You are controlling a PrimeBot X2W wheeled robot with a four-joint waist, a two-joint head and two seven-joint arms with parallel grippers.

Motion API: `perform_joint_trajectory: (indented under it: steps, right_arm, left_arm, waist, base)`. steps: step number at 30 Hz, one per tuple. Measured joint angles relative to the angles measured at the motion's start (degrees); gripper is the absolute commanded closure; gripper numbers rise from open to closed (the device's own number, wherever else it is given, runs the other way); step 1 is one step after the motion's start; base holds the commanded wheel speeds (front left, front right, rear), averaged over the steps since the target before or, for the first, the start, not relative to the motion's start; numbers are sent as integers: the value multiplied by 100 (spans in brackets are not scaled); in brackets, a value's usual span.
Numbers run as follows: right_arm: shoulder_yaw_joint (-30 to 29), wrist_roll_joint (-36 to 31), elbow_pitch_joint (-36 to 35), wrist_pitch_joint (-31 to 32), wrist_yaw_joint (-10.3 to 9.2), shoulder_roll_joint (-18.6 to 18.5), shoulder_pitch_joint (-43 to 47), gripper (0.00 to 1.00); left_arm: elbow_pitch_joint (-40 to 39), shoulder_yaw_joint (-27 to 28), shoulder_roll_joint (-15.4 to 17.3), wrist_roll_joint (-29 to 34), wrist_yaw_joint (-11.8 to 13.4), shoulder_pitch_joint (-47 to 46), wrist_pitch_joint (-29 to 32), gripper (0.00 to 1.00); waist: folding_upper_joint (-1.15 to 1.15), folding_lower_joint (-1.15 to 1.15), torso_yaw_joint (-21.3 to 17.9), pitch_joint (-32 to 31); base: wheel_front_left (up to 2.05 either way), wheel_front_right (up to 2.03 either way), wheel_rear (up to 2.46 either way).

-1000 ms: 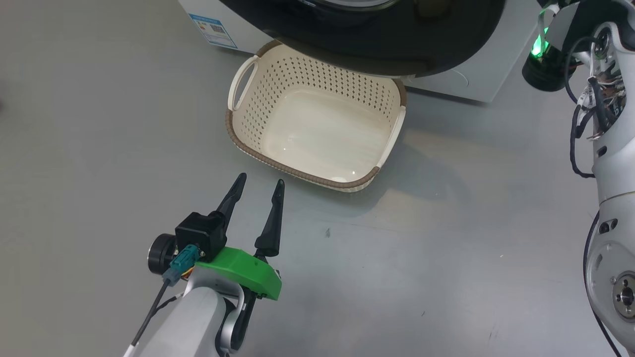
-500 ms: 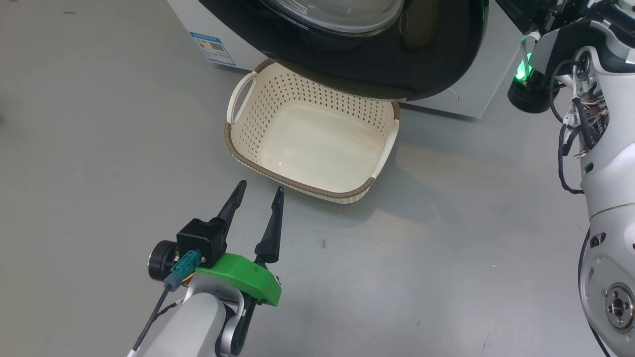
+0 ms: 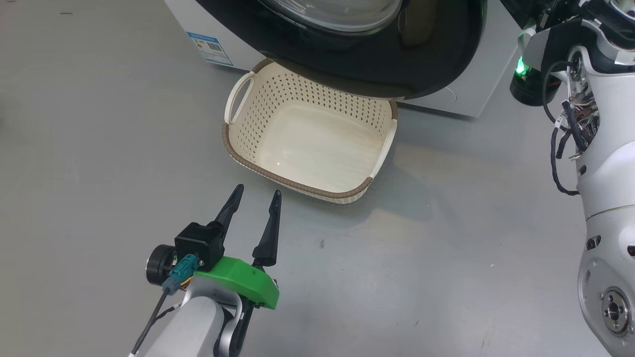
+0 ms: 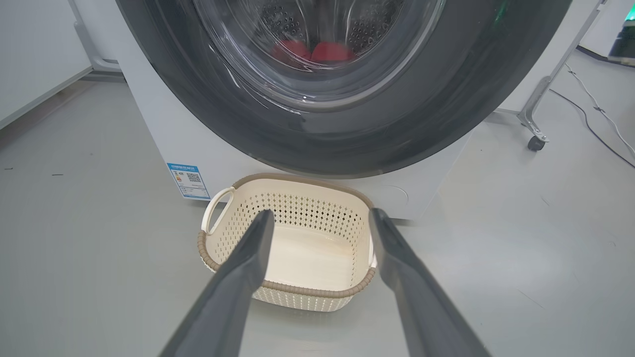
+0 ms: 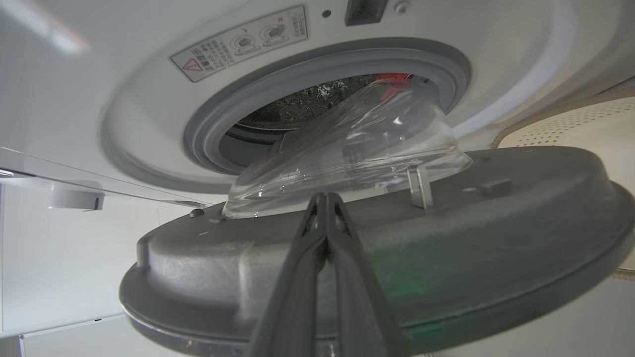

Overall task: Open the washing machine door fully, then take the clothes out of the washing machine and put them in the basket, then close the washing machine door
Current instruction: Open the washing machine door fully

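Washing machine door (image 3: 357, 64): ajar, over far rim of basket (image 3: 297, 184).
Clothes (image 4: 327, 51): inside drum (image 4: 369, 27).
Left gripper (image 3: 258, 190): spread, empty, near basket.
Right gripper (image 5: 325, 198): pinched closed, empty, at door's inner face.

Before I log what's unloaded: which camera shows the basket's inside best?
Head view: it looks down into the basket, bare bottom and walls plain, only the far rim under the washing machine door. Left wrist view shows it low-angled, the left pincer crossing its front. Right wrist view catches an edge strip.
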Motion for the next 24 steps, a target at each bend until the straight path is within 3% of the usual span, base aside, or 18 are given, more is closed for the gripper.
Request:
perform_joint_trajectory:
  steps: [5,9,17,24]
  right_arm:
    - [394,-611,-181,-278,479,-226,98,100]
    - [896,-1252,-344,-491,971,-378,341,100]
    - [1693,-2469,-792,-1133,1096,-836,905,100]
    - [2343,-3336,-1408,-1924,1096,-972,1578,100]
  left_arm:
    - [15,32,2,53,0,0,0,0]
    - [54,124,3,90,-1,2,0,0]
    - [87,219,5,90,-2,48,0,0]
    - [122,390,14,101,-2,212,0,0]
  waist:
    - [0,0,-44,-89]
    - [0,0,-103,-236]
    - [0,0,-219,-568]
    - [0,0,-371,-857]
  base:
    - [0,0,0]
    - [0,0,0]
    - [0,0,0]
    - [0,0,0]
